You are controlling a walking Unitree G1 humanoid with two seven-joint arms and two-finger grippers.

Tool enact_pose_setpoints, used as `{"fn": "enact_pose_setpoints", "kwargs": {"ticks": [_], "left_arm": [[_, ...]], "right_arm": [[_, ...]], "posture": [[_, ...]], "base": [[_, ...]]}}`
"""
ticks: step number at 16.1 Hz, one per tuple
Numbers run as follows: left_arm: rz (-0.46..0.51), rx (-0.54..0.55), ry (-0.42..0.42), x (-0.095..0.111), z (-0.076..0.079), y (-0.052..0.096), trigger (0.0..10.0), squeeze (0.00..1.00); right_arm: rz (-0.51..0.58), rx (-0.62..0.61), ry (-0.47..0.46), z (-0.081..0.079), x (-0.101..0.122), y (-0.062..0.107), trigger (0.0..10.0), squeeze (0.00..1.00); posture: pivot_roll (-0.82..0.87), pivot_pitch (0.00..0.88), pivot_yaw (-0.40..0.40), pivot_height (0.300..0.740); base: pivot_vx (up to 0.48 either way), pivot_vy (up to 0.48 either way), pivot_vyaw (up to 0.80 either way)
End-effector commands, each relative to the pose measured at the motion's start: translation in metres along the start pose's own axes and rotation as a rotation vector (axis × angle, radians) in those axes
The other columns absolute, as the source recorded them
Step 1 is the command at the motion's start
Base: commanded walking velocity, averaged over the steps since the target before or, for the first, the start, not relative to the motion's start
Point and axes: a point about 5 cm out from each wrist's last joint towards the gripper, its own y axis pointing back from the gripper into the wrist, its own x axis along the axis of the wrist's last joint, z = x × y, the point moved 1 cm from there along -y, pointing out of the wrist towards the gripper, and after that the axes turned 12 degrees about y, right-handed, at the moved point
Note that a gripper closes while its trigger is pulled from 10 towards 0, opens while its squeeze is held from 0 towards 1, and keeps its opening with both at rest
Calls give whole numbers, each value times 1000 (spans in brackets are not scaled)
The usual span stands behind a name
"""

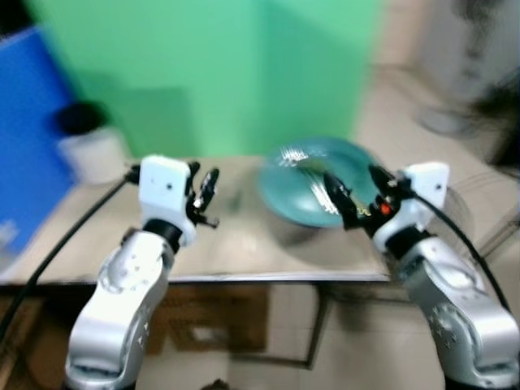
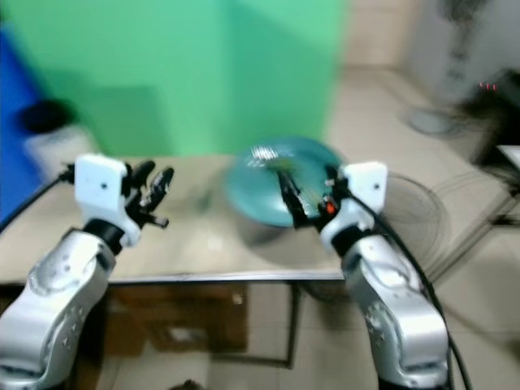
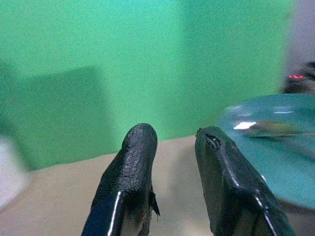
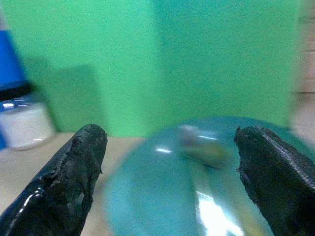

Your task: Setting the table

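- The teal plate (image 1: 305, 183) sits on the beige table (image 1: 236, 244), toward my right side and near the table's far edge, in front of the green wall (image 1: 203, 73)
- Something thin and shiny lies across the plate — cutlery perhaps, but the blur keeps me from telling what it is
- My right gripper (image 1: 355, 193) hovers at the plate's near right edge; its fingers (image 4: 74, 182) are spread wide, one to each side of the plate in the right wrist view, and they hold nothing
- I cannot tell whether either right fingertip touches the plate's rim
- My left gripper (image 1: 203, 195) is raised over the bare left part of the table, well apart from the plate, pointing toward the green wall
- Its two black fingers (image 3: 130, 172) stand close together with only a narrow gap between them — nothing is gripped there
- In the left wrist view the plate shows beyond the gripper, off to one side, resting on the tabletop
- A white jar with a black lid (image 1: 89, 142) stands on the table's far left corner, beside a blue panel (image 1: 28, 122)
- Under the table a brown cardboard box (image 1: 215, 325) lies on the floor
- Black cables (image 1: 73, 236) run back from both of my wrists along the silver arms
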Motion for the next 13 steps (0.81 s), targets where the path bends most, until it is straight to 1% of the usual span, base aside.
{"fn": "enact_pose_setpoints", "kwargs": {"ticks": [1,3,4,5,6,7,8,9,10,11,13], "left_arm": [[4,-5,-1,1,0,-2,10000,0],[2,-14,-5,1,2,-2,10000,0],[0,-22,-8,0,2,-2,10000,0],[-4,-33,-12,0,3,-2,10000,0],[-12,-54,-14,0,4,-3,10000,0],[-28,-101,-7,-2,8,-3,10000,0],[-49,-152,-22,-4,12,-4,10000,0],[-66,-197,-27,-6,15,-4,10000,0],[-84,-276,-31,-7,21,-4,10000,0],[-120,-395,-25,-9,31,-4,10000,0],[-178,-583,-74,-10,42,-7,10000,0]], "right_arm": [[11,-7,19,4,5,-1,10000,933],[8,-6,21,7,6,-4,10000,929],[3,-10,17,9,8,-7,10000,839],[-1,-15,11,12,11,-12,10000,604],[-18,-13,30,14,12,-17,10000,0],[-70,-8,60,19,10,-25,10000,0],[-121,-5,98,27,7,-32,10000,0],[-178,2,135,33,4,-35,10000,0],[-232,35,165,39,0,-40,10000,0],[-283,68,195,47,-2,-45,10000,0],[-314,41,168,68,0,-54,10000,0]], "posture": [[103,0,37,740],[106,0,36,740],[108,0,35,740],[109,0,33,740],[108,0,34,740],[102,0,37,740],[100,0,38,740],[97,0,39,740],[89,0,38,740],[99,0,21,740],[105,0,7,740]], "base": [[337,0,0],[337,0,0],[334,0,0],[334,0,0],[296,0,0],[0,0,0],[0,0,0],[0,0,0],[0,0,0],[0,0,0],[0,0,0]]}}
